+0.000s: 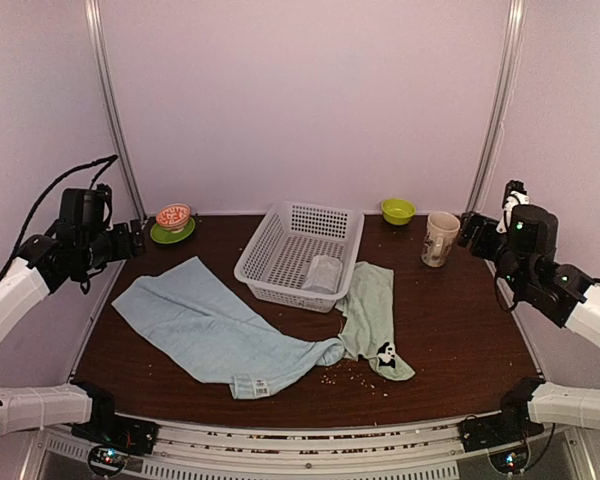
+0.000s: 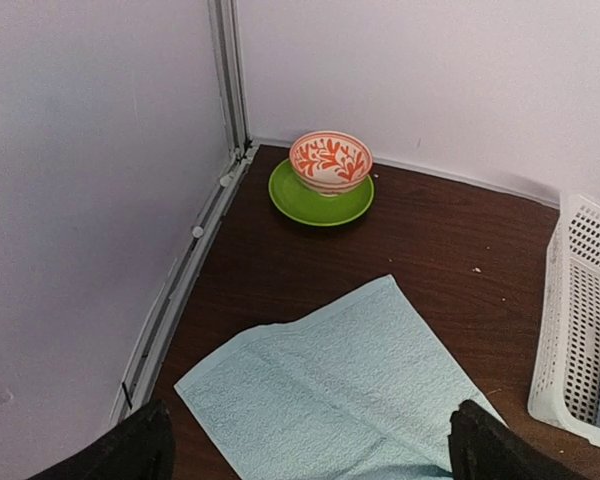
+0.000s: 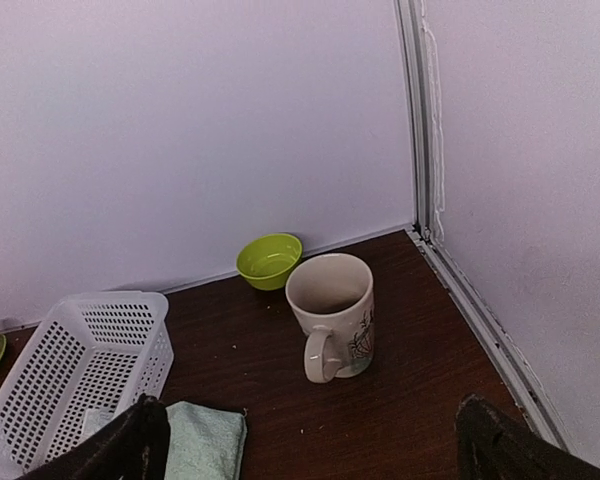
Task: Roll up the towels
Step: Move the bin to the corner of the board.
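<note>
The big light blue cloth towel (image 1: 215,335) left of the white plastic basket (image 1: 263,250) looks soft and floppy; best grab a corner. Left pincer (image 2: 310,455) and right pincer (image 3: 310,445) gape wide, empty.

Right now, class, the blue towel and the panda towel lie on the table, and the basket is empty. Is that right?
Not quite: the basket holds the grey towel, as the top view shows. The blue towel and panda towel do lie on the table.
</note>
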